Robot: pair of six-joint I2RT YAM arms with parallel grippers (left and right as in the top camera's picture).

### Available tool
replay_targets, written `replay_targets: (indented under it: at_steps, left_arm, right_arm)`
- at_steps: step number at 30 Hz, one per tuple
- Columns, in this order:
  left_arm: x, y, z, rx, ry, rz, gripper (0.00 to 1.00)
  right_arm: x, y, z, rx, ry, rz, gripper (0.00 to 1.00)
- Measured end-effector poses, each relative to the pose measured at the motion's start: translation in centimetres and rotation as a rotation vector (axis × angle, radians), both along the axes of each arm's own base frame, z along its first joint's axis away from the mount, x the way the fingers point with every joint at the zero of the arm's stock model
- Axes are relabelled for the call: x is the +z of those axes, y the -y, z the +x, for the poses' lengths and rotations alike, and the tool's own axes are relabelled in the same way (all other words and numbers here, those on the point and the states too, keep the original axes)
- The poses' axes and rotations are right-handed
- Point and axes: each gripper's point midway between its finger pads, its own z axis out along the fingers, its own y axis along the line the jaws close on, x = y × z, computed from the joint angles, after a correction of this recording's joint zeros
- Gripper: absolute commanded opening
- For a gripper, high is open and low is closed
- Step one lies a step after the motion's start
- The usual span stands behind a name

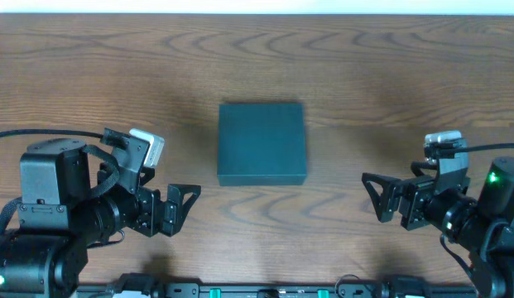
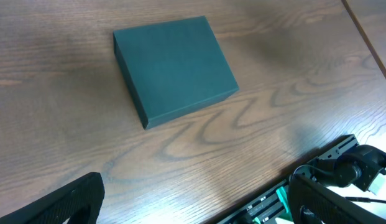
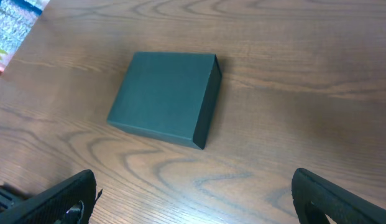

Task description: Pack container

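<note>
Two pincers, both empty: my left pincer [image 1: 184, 209] and right pincer [image 1: 373, 199] stand wide open. Box [image 1: 262, 143] lies shut on the table [image 1: 91, 74], ahead of and between them, well apart from each. It is centred, presumably so either arm can reach it.

- The container [image 1: 262, 143], a dark teal-green square box with its lid shut, lies flat on the wooden surface [image 1: 364, 66], between the two sets of jaws and apart from both.
- The left gripper [image 1: 180, 209] has its jaws spread and empty, pointing toward the opposite jaws.
- The right gripper [image 1: 375, 199] mirrors it, with its jaws spread and nothing between them.
</note>
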Motion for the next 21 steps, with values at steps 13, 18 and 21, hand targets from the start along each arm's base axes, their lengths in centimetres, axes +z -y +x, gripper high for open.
replay_targets:
  at_steps: [13,18,21]
  left_arm:
    - [1.3,-3.4,2.0,0.160,0.256,0.145,0.95]
    - [-1.8,-6.8,2.0,0.381,0.363,0.158,0.95]
    - [-5.1,-8.6,2.4,0.508,0.396,0.150,0.95]
  right_arm:
    - [0.0,0.1,0.0,-0.003,-0.001,-0.003,0.99]
    - [-0.2,0.1,0.0,-0.006,-0.005,-0.006,0.99]
    - [-0.2,0.2,0.0,-0.008,-0.007,-0.007,0.99]
